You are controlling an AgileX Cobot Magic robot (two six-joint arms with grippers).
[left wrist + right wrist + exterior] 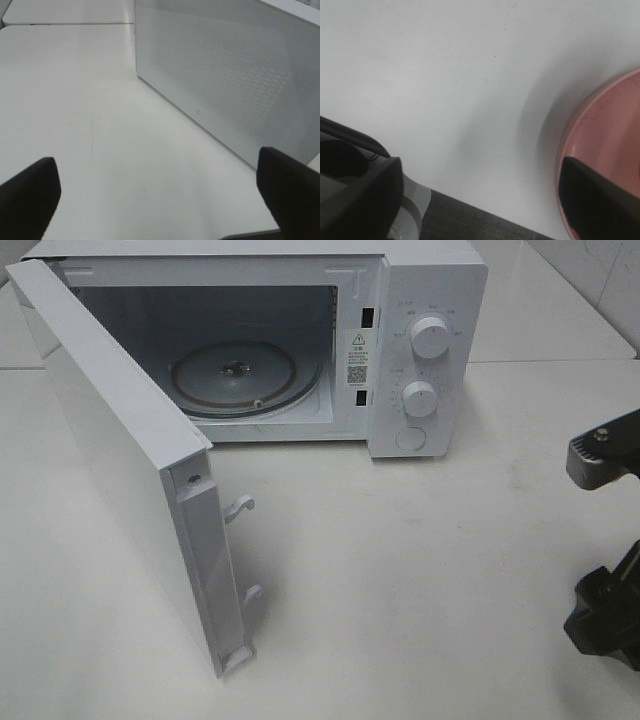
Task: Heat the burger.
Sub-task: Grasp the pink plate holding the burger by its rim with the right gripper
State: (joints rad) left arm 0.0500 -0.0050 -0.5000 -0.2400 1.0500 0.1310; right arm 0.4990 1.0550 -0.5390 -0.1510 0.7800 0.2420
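Right gripper point(480, 185): jaws wide apart, nothing clamped between them, bare white table point(445, 75) showing through the gap. One finger point(600, 200), black and blurred by nearness, lies across the rim of a round pink plate point(610, 130); contact or mere overlap cannot be told. The plate's visible part is bare, matte and faintly speckled, and it rests on the table. The exterior high view shows only dark hardware of the right arm point(603, 455) at the right edge, well apart from the appliance. Left gripper point(156, 190): jaws at full spread, two black tips at opposite sides of the view, holding and touching nothing, above the table and near the outer face of the microwave door point(235, 75), whose window carries a fine dot mesh. Burger: appears in none of the three views, so its place and condition cannot be told. Microwave point(440, 290): white, at the back of the table, cavity open and unlit. Door point(110, 440): hinged on the left and swung fully outward, two white latch hooks point(240, 506) projecting from its free edge. Glass turntable point(235, 370): seated flat on the cavity floor, nothing on it. Control panel, to the right of the cavity: upper knob point(430, 337), lower knob point(420, 398), round button point(410, 438) beneath; markings too small to read. Warning label point(358, 358): on the frame just beside the cavity opening.
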